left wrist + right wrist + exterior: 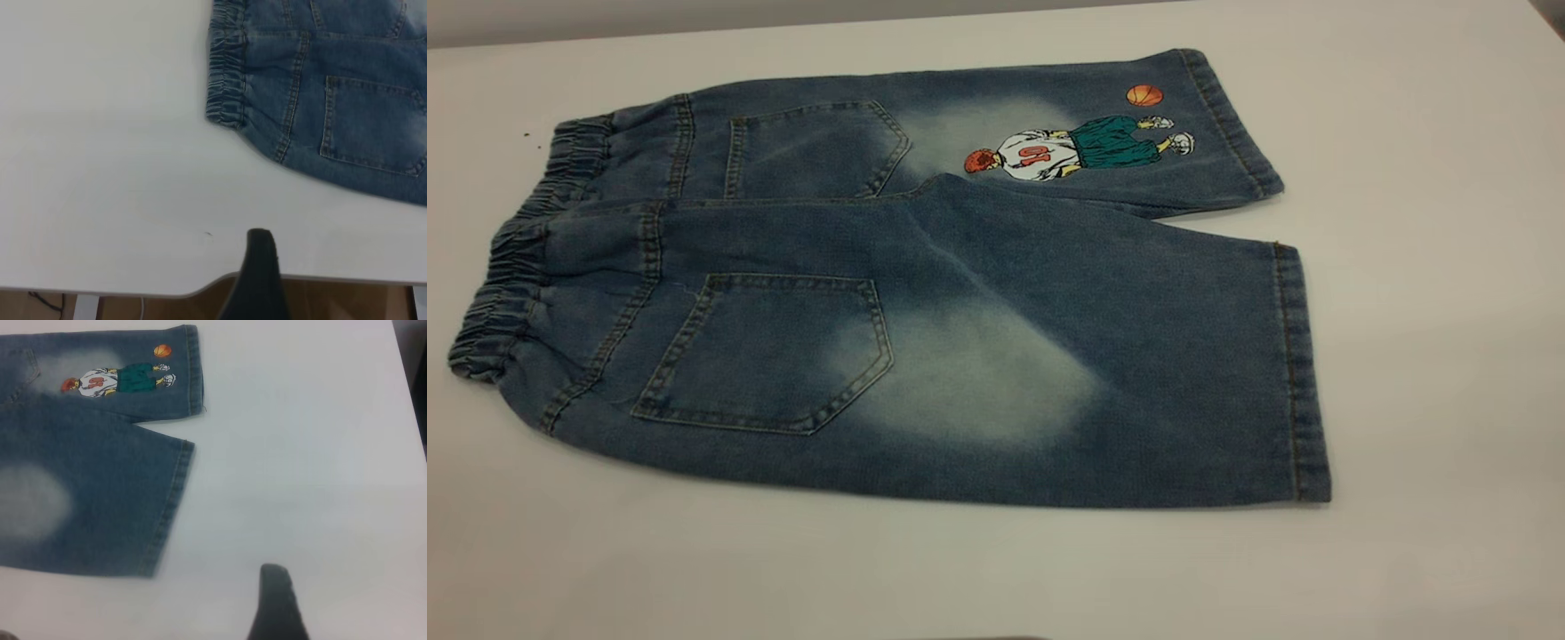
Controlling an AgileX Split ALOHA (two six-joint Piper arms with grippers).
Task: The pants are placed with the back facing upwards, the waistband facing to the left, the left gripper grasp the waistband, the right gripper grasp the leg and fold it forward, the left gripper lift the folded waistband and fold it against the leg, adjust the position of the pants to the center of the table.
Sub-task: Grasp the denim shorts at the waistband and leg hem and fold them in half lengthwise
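Note:
The pants (925, 293) lie flat on the table (1432, 267), back up, both pockets showing. The ruffled waistband (511, 267) is at the left. The plain leg (1138, 373) with its pale patch is nearest the camera, and the printed leg (1085, 142) is behind it. Neither gripper shows in the exterior view. The left gripper (310, 270) hangs at the table's near edge, well apart from the waistband (225, 73). The right gripper (320, 603) hovers over bare table beyond the leg's hem (167, 507). Each shows one black finger (260, 267) (277, 603) with nothing beside it.
Bare white table surrounds the pants on all sides. In the left wrist view the table's near edge (133, 291) has brown floor below it. The table's right edge (407, 393) runs close to the right arm's side.

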